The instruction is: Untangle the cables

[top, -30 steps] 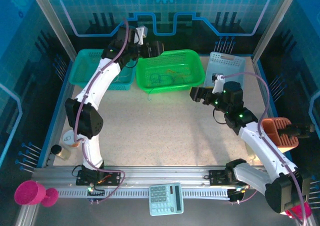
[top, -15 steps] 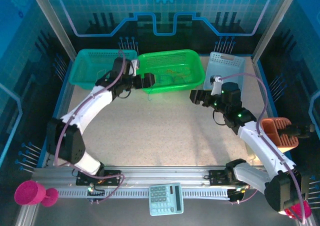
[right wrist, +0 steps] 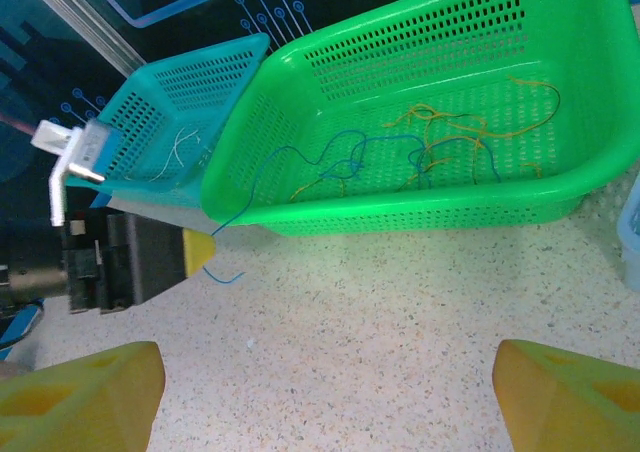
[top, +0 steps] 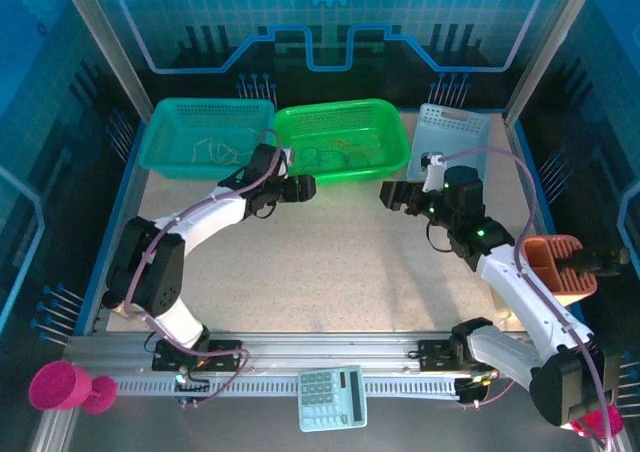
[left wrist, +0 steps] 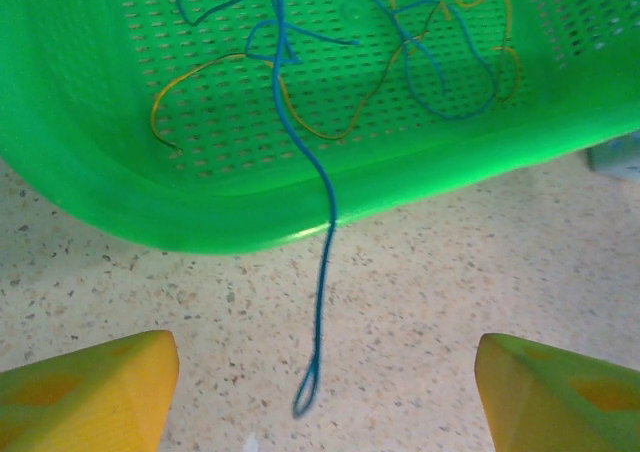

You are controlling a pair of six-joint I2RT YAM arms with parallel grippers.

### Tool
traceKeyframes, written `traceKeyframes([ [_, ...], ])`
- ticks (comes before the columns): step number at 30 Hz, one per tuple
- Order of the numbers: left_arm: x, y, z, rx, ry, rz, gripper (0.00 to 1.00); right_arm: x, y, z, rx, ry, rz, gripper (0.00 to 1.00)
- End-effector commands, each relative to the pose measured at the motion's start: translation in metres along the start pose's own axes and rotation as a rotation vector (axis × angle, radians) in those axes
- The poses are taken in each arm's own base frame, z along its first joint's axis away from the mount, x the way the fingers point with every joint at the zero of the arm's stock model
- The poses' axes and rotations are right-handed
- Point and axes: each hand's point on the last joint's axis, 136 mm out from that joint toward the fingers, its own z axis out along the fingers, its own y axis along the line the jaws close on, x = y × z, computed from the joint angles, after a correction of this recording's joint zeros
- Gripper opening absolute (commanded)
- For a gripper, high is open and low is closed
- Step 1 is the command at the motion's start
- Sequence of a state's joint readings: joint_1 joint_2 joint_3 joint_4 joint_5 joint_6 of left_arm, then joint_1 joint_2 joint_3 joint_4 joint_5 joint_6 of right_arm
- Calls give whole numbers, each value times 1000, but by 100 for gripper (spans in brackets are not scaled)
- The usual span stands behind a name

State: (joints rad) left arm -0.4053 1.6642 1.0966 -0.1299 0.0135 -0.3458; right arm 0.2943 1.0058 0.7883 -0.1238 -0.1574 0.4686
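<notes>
Left claw [left wrist: 320, 392] gapes before thin blue cable [left wrist: 325, 262] draped over green basket [left wrist: 120, 202].

Overhead, the scene is dim and blue-tinted toward the edges. Light from above brightens the table [top: 340, 262], leaving only faint, soft shadows. Both wrist views are bright and sharp ahead of the fingers. Glare streaks the rim of the green basket [left wrist: 300, 237] just ahead of the left gripper [left wrist: 325, 377], whose yellow pads [left wrist: 95, 392] are blurred.
</notes>
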Motion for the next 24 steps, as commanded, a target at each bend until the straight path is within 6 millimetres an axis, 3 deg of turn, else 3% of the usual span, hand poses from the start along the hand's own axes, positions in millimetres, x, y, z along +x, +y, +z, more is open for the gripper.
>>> traceKeyframes([
  [1, -14, -2, 9, -24, -52, 66, 78, 5, 3, -5, -6, 8, -22, 86],
  [10, -8, 3, 32, -47, -27, 92, 63, 3, 4, -11, -1, -2, -29, 86],
  [12, -9, 1, 33, -38, -30, 96, 53, 2, 4, -12, 1, -3, -30, 86],
  [18, -10, -6, 26, -13, -31, 110, 2, -1, 4, -15, 1, -14, -27, 86],
  [24, -27, -24, -7, 43, -64, 114, 0, -4, 5, -13, -12, -20, -17, 86],
])
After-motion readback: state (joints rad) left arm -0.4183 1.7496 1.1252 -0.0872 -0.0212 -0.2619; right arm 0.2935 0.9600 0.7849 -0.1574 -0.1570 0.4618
